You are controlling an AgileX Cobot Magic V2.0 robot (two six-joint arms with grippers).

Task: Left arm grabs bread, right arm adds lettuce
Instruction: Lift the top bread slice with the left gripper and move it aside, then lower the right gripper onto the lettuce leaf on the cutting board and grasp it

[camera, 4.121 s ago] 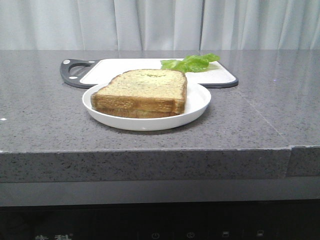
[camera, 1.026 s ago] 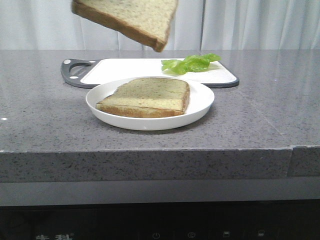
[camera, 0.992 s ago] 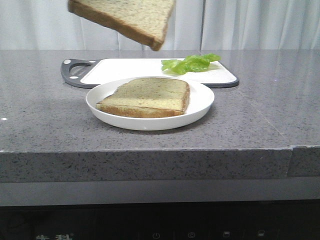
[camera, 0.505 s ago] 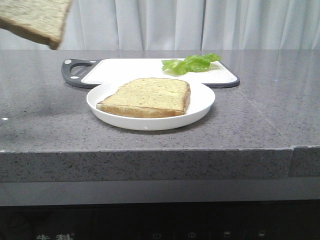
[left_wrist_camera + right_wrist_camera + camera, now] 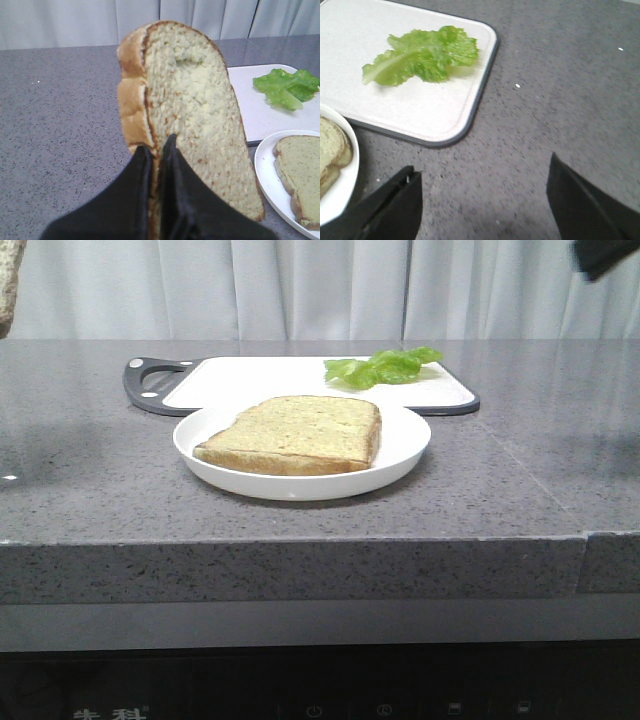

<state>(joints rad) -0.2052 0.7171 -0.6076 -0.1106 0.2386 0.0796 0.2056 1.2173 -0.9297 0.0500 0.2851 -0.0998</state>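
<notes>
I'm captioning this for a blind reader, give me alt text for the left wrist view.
The left gripper pinches a bread slice upright by its edge above a grey counter. Beyond it, lettuce lies on a white cutting board, beside a second slice on a white plate.

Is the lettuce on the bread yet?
No, the lettuce lies on the white cutting board, apart from the plated bread slice.
</notes>
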